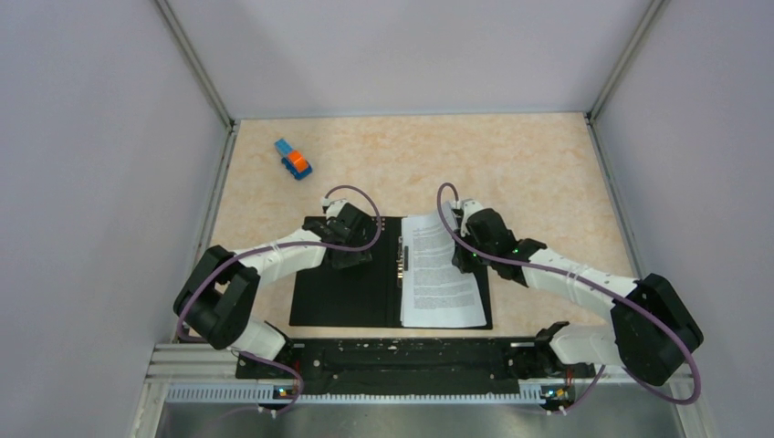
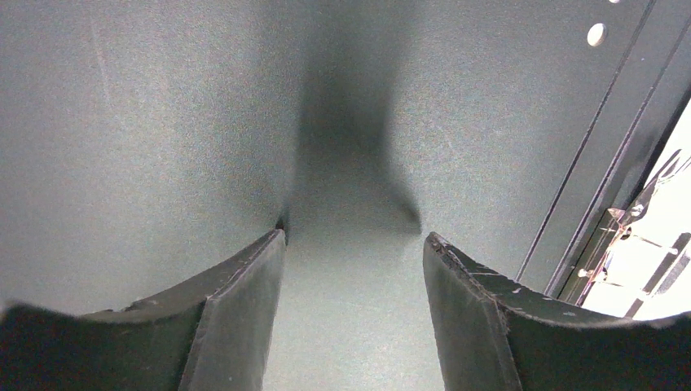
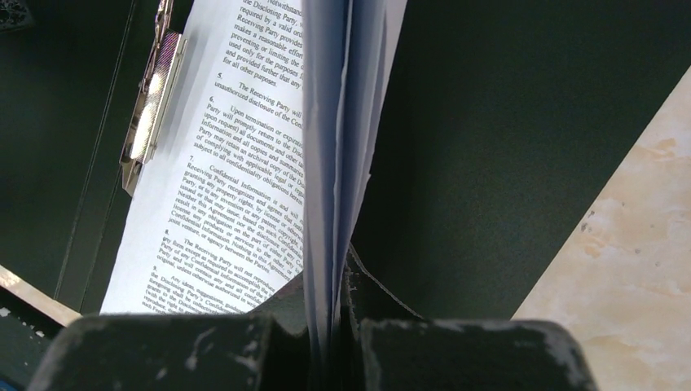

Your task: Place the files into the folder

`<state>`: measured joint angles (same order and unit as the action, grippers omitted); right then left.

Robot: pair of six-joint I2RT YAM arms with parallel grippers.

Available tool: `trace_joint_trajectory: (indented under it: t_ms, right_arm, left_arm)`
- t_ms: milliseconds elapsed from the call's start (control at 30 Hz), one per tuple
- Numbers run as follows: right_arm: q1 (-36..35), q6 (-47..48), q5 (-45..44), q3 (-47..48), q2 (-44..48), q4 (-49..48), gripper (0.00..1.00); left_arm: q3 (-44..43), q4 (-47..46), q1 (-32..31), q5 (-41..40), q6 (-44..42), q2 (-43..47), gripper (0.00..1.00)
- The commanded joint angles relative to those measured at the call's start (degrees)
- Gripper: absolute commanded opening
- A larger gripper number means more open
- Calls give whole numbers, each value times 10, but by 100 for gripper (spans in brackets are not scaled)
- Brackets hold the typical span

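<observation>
The folder [image 1: 338,297] lies open on the table, black inside up, with its metal spine clip [image 1: 402,260] in the middle. The files [image 1: 443,278], white sheets with black text, lie on its right half. My right gripper [image 1: 465,248] is shut on the files' right edge. In the right wrist view the gripper [image 3: 338,314] pinches the sheets [image 3: 334,163], which stand up on edge between the jaws. My left gripper [image 1: 351,245] is open and empty over the folder's left half; in the left wrist view the gripper [image 2: 354,236] sits right at the black surface [image 2: 163,122].
A small blue-and-orange toy block [image 1: 293,158] lies at the far left of the beige table [image 1: 529,173]. Grey walls close in the left, right and back. The clip [image 3: 155,98] lies left of the text.
</observation>
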<state>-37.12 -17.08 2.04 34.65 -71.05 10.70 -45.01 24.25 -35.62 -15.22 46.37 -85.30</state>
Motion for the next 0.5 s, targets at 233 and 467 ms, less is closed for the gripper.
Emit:
trace_joint_trajectory:
  t_ms: [233, 467]
  right_arm:
    - [-9, -19, -25, 37, -31, 17, 4]
    - [-8, -21, -69, 60, -43, 41, 41]
  left_arm:
    - [-17, -2, 0, 18, 1, -10, 67]
    - [-15, -2, 0, 19, 1, -8, 67]
